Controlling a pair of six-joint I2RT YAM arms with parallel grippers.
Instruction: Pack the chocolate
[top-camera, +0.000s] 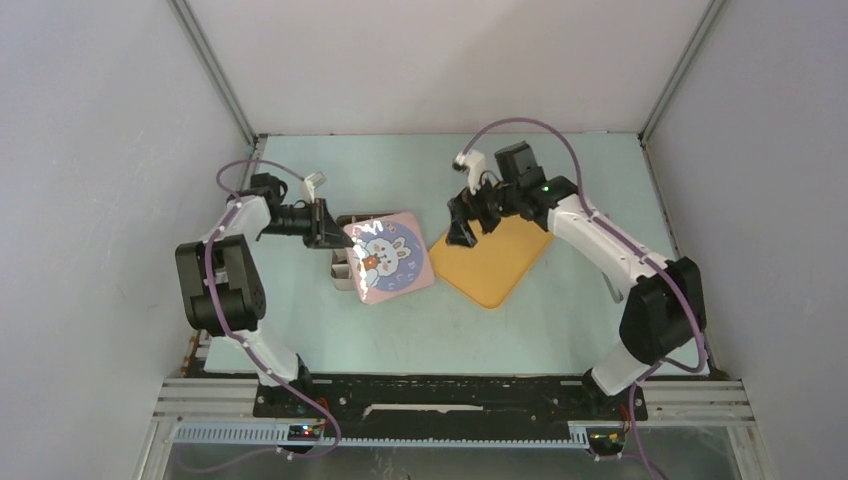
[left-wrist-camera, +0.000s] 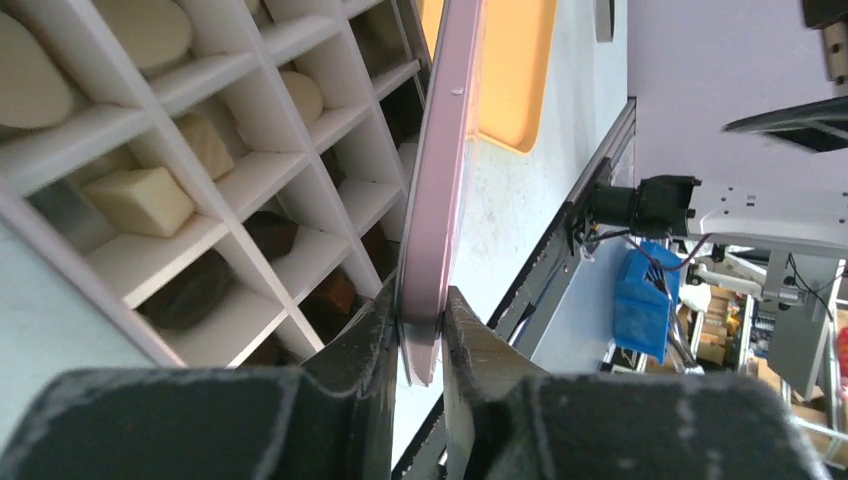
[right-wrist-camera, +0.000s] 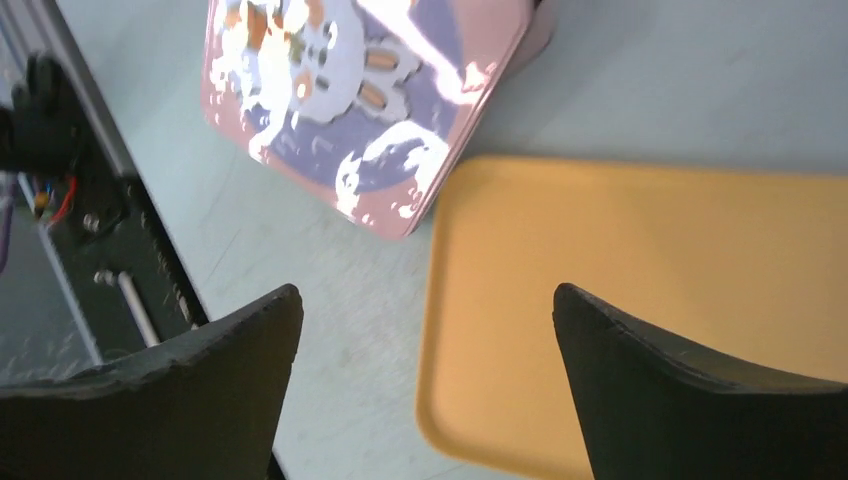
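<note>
A white box (top-camera: 343, 270) with a grid of compartments (left-wrist-camera: 250, 180) holds the chocolate: cream-white pieces (left-wrist-camera: 137, 198) and dark brown pieces (left-wrist-camera: 190, 298), one per cell. A pink lid with a rabbit picture (top-camera: 390, 255) is tilted over the box; its edge (left-wrist-camera: 440, 200) shows in the left wrist view and its face (right-wrist-camera: 360, 95) in the right wrist view. My left gripper (top-camera: 325, 228) (left-wrist-camera: 420, 325) is shut on the lid's edge. My right gripper (top-camera: 462, 232) (right-wrist-camera: 428, 310) is open and empty above the left side of the orange tray (top-camera: 495, 262).
The orange tray (right-wrist-camera: 640, 300) lies flat to the right of the box and carries nothing. The pale green table (top-camera: 420, 330) is walled on three sides. A black rail (top-camera: 450, 395) runs along the near edge.
</note>
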